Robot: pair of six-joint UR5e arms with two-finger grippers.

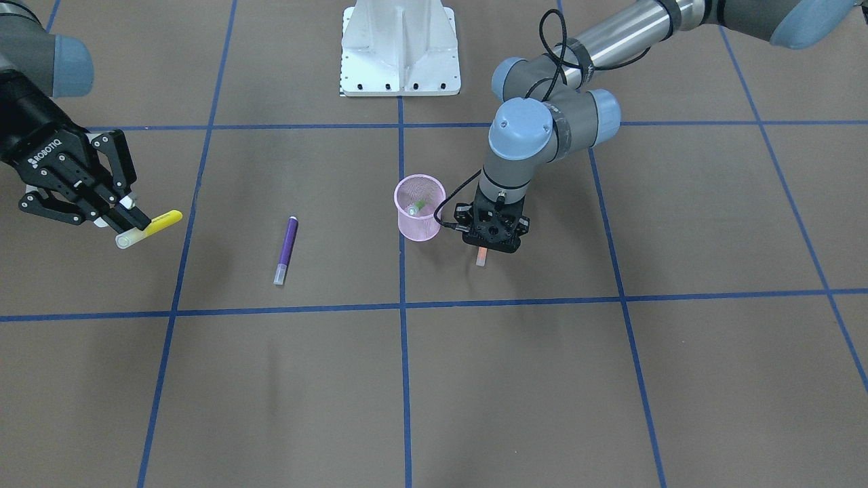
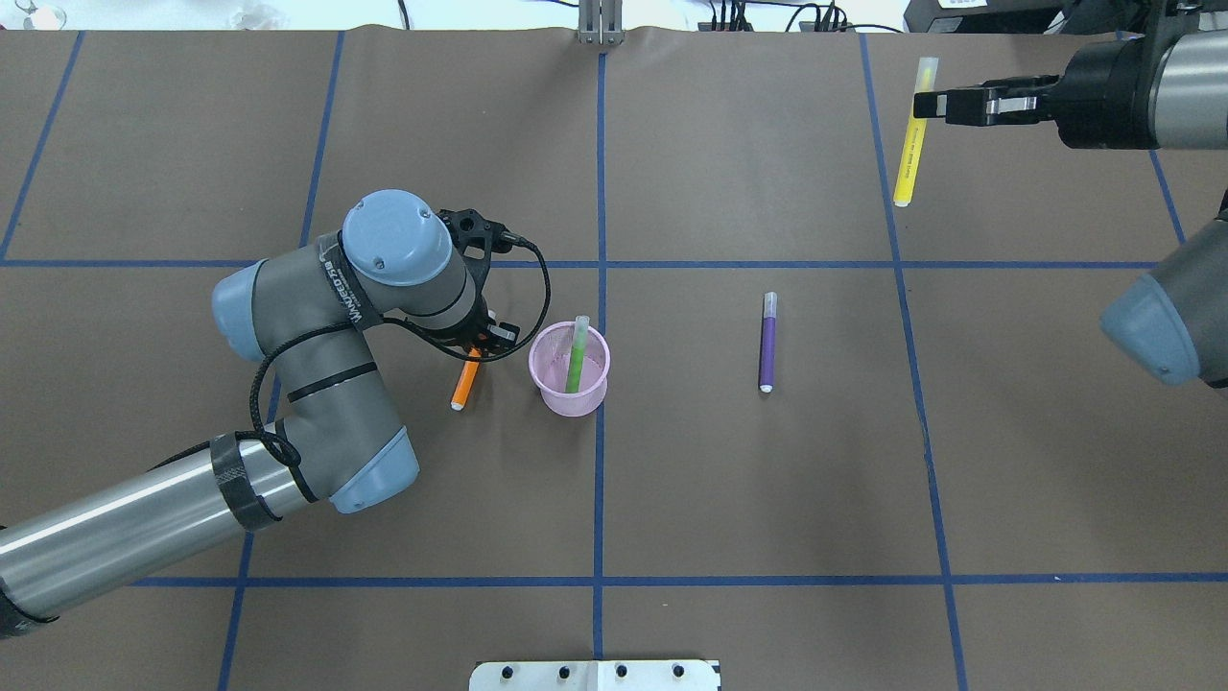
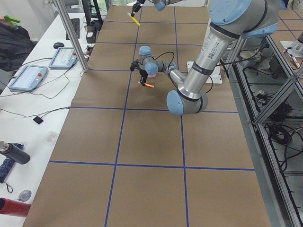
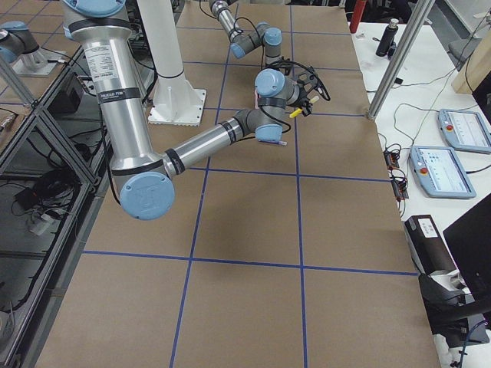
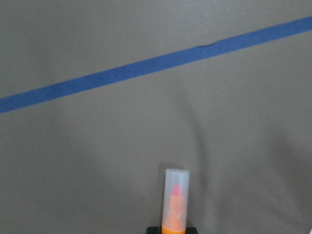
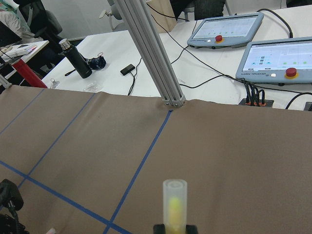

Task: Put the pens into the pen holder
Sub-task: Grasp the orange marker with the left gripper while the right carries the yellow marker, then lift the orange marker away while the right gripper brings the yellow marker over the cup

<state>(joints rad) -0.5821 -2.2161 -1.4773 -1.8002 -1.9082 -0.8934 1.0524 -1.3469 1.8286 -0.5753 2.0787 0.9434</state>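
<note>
Pink mesh pen holder (image 2: 566, 401) contains the green pen (image 2: 576, 355); the purple pen (image 1: 286, 249) lies apart on the table (image 1: 542, 379). Left hand (image 1: 483, 249) grips the orange pen (image 2: 466, 382) beside the holder, right hand (image 1: 129, 217) the yellow pen (image 1: 163, 222), far off. Next move, probably: lift orange over the rim, release.

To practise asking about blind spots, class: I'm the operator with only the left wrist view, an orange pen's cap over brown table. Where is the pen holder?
Observer: The pink pen holder stands right beside your orange pen, apart from it.
Operator: Anything in it?
Observer: One green pen leans inside.
Operator: And the other arm?
Observer: The right hand holds the yellow pen above the table.
</note>
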